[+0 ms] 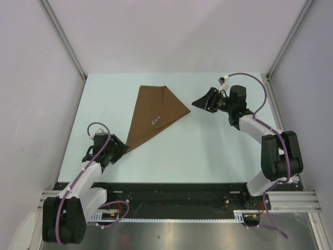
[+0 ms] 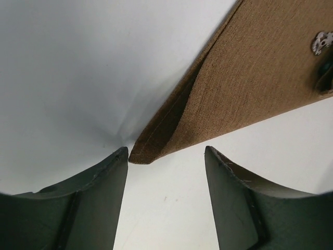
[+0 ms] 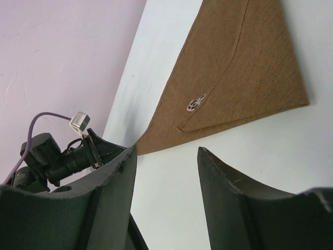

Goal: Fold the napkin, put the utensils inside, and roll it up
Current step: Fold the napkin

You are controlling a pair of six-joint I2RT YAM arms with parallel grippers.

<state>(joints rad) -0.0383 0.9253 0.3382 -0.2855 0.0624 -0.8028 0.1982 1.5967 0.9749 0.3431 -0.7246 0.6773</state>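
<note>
The brown napkin (image 1: pixel 153 107) lies folded into a long triangle on the pale table. A small silver utensil end (image 1: pixel 156 121) pokes out of its fold; the rest of the utensils is hidden inside. My left gripper (image 1: pixel 119 148) is open and empty, with the napkin's near tip (image 2: pixel 143 155) just beyond its left fingertip. In the left wrist view the gripper (image 2: pixel 166 151) faces the napkin (image 2: pixel 260 78), the silver end (image 2: pixel 321 41) and a dark bit (image 2: pixel 325 78). My right gripper (image 1: pixel 200 102) is open and empty beside the napkin's right corner. The right wrist view shows the gripper (image 3: pixel 166 150), the napkin (image 3: pixel 244 62) and the silver end (image 3: pixel 196 102).
The table (image 1: pixel 208 151) is walled by white panels with metal posts at the back corners. The left arm's wrist and cable (image 3: pixel 57 156) show in the right wrist view.
</note>
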